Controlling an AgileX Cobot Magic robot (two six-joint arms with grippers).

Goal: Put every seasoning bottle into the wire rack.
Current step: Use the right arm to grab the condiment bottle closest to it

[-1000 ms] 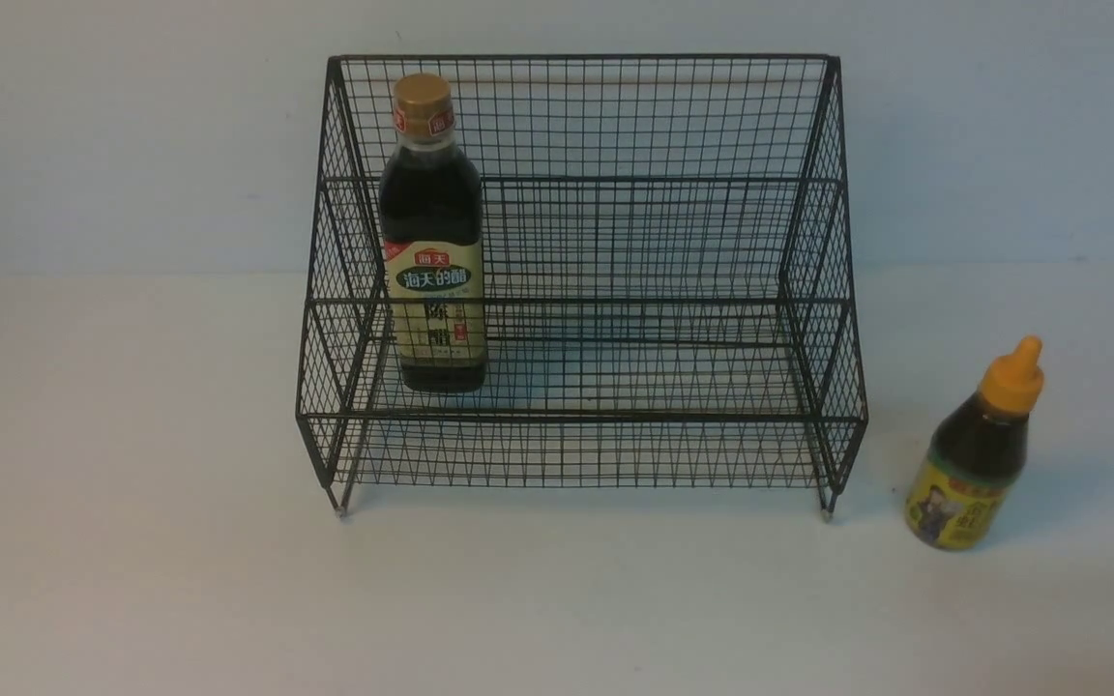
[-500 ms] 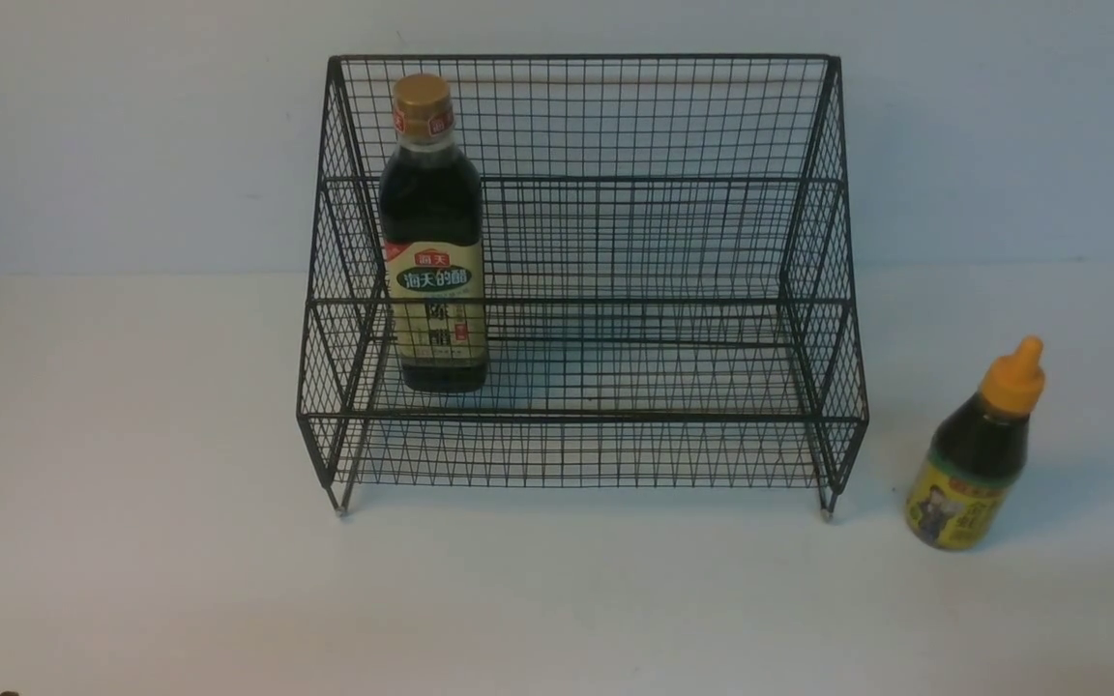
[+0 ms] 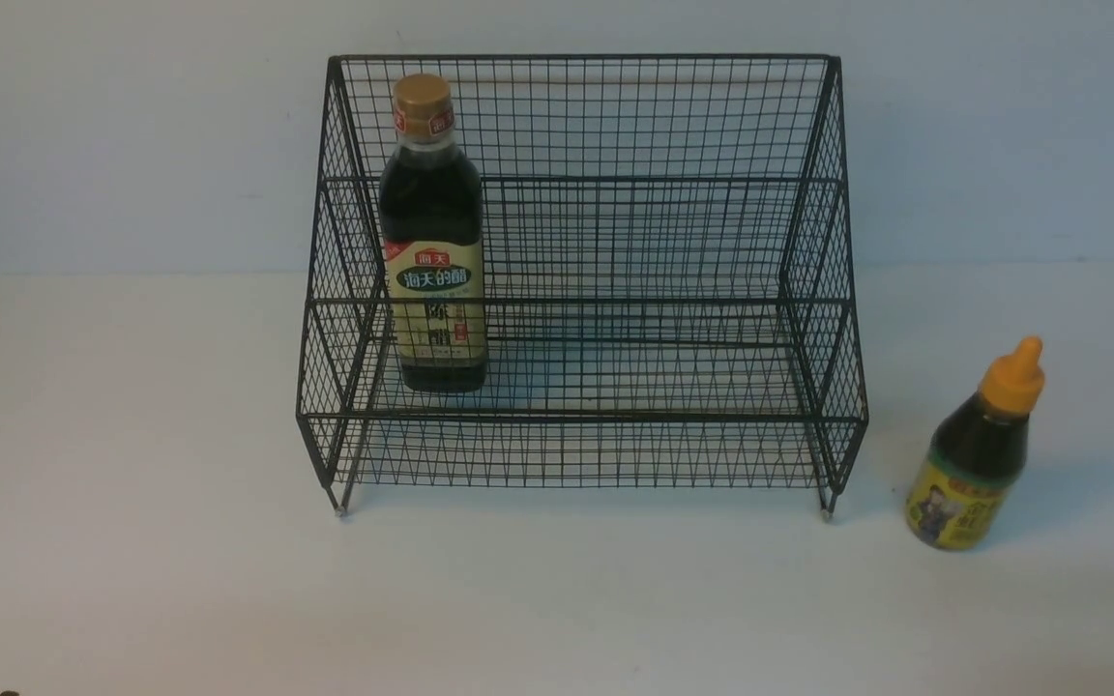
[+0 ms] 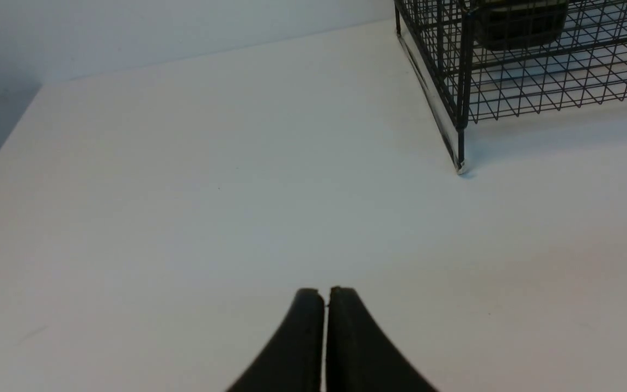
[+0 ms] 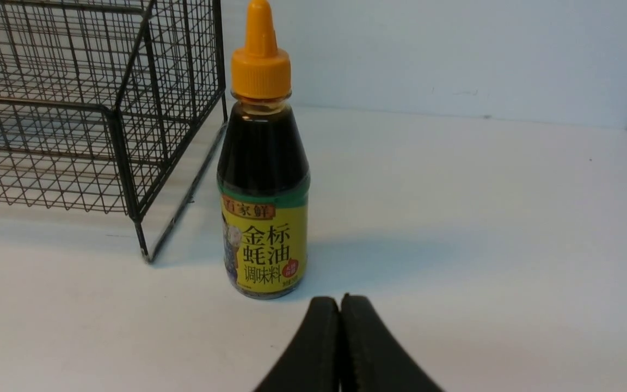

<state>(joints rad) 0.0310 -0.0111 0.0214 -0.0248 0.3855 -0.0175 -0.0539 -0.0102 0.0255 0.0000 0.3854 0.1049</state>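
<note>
Nearest, the right gripper (image 5: pixel 339 304) was pressed together, just short of the short bottle (image 5: pixel 263 190), which stood upright on the table (image 3: pixel 131 532) beside the wire rack (image 3: pixel 576 416). The left gripper (image 4: pixel 325 296) was likewise closed. The right one should spread wide, then clamp the bottle's body below the shoulder. Farther back, the tall bottle (image 3: pixel 433 242) already stood in the rack.

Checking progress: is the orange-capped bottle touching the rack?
Apart. The front view shows bare table between the bottle and the rack, off its right side; the right wrist view shows the same gap.
</note>
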